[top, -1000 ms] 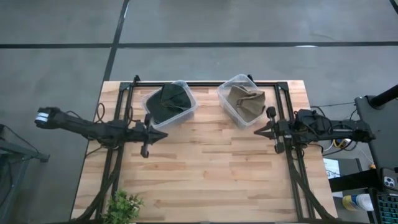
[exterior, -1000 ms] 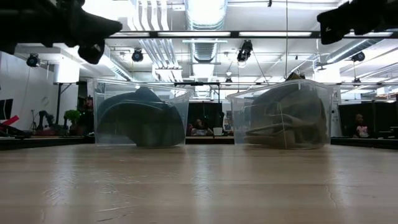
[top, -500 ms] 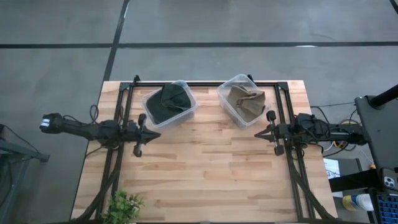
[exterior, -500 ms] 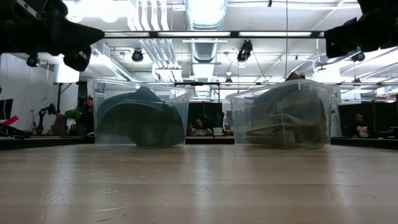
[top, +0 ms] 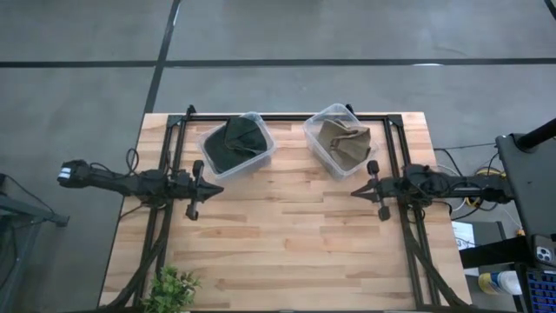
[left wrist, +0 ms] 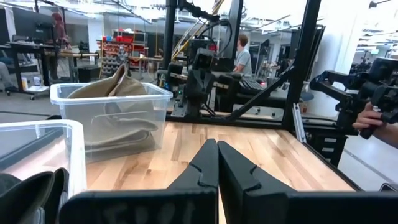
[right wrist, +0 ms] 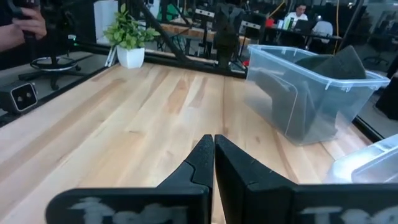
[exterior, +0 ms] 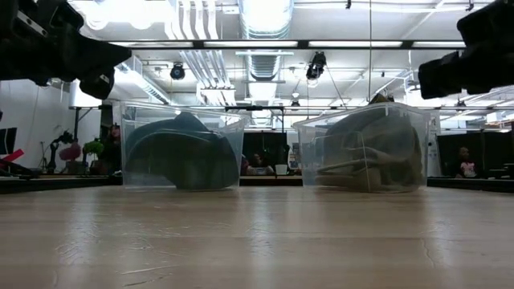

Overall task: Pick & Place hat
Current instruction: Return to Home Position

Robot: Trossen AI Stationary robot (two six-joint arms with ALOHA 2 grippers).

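Note:
A dark green hat (top: 234,144) lies inside a clear bin (top: 258,123) at the far left of the table. A tan hat (top: 343,142) lies in a second clear bin (top: 314,129) to its right. Both bins stand on the table, and the low view shows the dark hat (exterior: 181,156) and the tan hat (exterior: 369,152) filling them. My left gripper (top: 219,189) hovers shut above the table, just near-left of the dark hat's bin. My right gripper (top: 354,190) hovers shut, just near-right of the tan hat's bin. The wrist views show both pairs of fingertips closed, left (left wrist: 217,146) and right (right wrist: 214,140).
A small potted plant (top: 174,287) stands at the near left corner. Bare wooden tabletop (top: 287,226) stretches between the two grippers and toward the near edge. Black frame rails (top: 408,235) run along both sides. A person's hand (left wrist: 373,118) holds something beyond the table's near edge.
My left gripper has drawn back a little toward the table's left edge and sunk slightly. My right arm has come down lower over the right side of the table. Both grippers have stayed shut. The hats and bins have not moved.

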